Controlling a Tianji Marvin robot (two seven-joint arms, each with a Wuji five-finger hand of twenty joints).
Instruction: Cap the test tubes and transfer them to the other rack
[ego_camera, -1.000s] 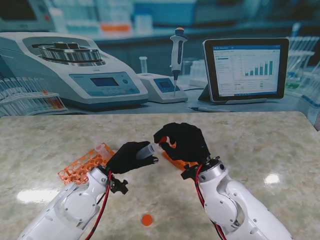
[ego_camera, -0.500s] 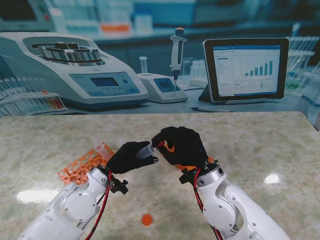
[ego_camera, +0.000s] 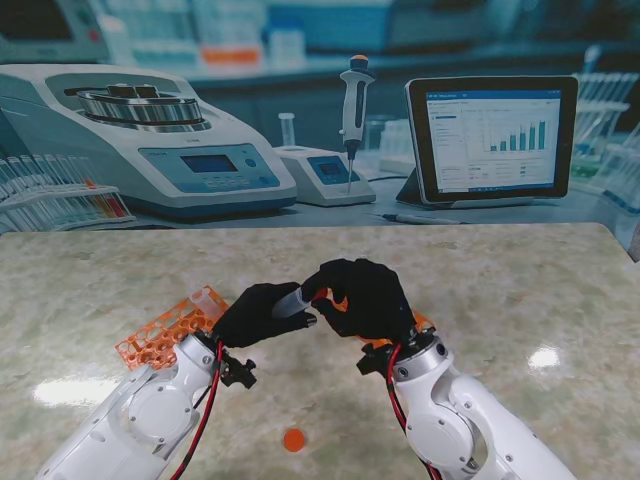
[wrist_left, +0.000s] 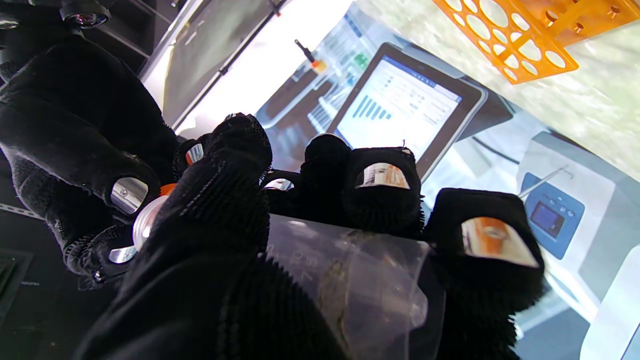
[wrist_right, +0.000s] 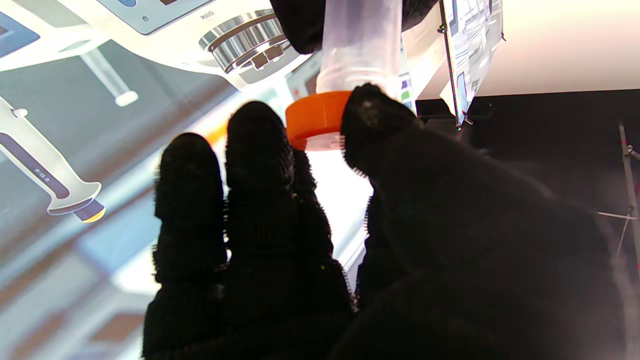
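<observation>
My left hand (ego_camera: 258, 313) is shut on a clear test tube (ego_camera: 292, 300), held nearly level above the table with its mouth toward my right hand (ego_camera: 362, 297). In the left wrist view the tube (wrist_left: 350, 280) lies across the palm under the black fingers (wrist_left: 382, 192). My right hand pinches an orange cap (wrist_right: 316, 120) between thumb and fingers. The cap sits at the tube's mouth (wrist_right: 361, 45); whether it is seated I cannot tell. An orange rack (ego_camera: 170, 327) lies to the left of my left hand. A second orange rack (ego_camera: 355, 325) is mostly hidden under my right hand.
A loose orange cap (ego_camera: 293, 439) lies on the marble table (ego_camera: 520, 290) near me, between the arms. A backdrop picture of lab equipment (ego_camera: 150, 140) and a tablet (ego_camera: 490, 140) stands along the table's far edge.
My right hand has moved slightly left and closer to the tube, bringing the cap against its mouth. My left hand and the tube have stayed put.
</observation>
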